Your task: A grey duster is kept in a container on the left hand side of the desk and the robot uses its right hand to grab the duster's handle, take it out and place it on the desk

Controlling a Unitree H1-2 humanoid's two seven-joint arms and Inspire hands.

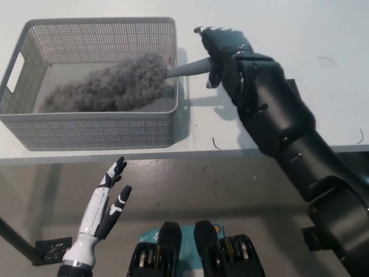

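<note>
A: Where is the fluffy grey duster (109, 88)?

B: Its shaggy head lies inside the grey perforated plastic basket (86, 131). It stretches from the eight o'clock corner of the basket floor up toward two o'clock, where it reaches the right rim.

A: And the handle?

B: The tapered grey handle (185, 68) sticks out over that right rim. It points toward two o'clock and hangs clear above the bench.

A: Is anything holding it?

B: Not yet. The black right hand (223, 47) sits at the handle's outer end, at about one o'clock in the view. The hand is open over the handle and is not closed on it.

A: Where does that arm come in?

B: From five o'clock. It crosses the front edge of the white bench (323, 40) and runs up on the basket's three o'clock side.

A: And the basket's place?

B: On the bench at ten o'clock in the view, with its front wall close to the bench's front edge.

A: The other hand?

B: The white left hand (108, 203) hangs at seven o'clock, below the bench's front edge and over the floor. Its fingers are spread apart and hold nothing.
</note>
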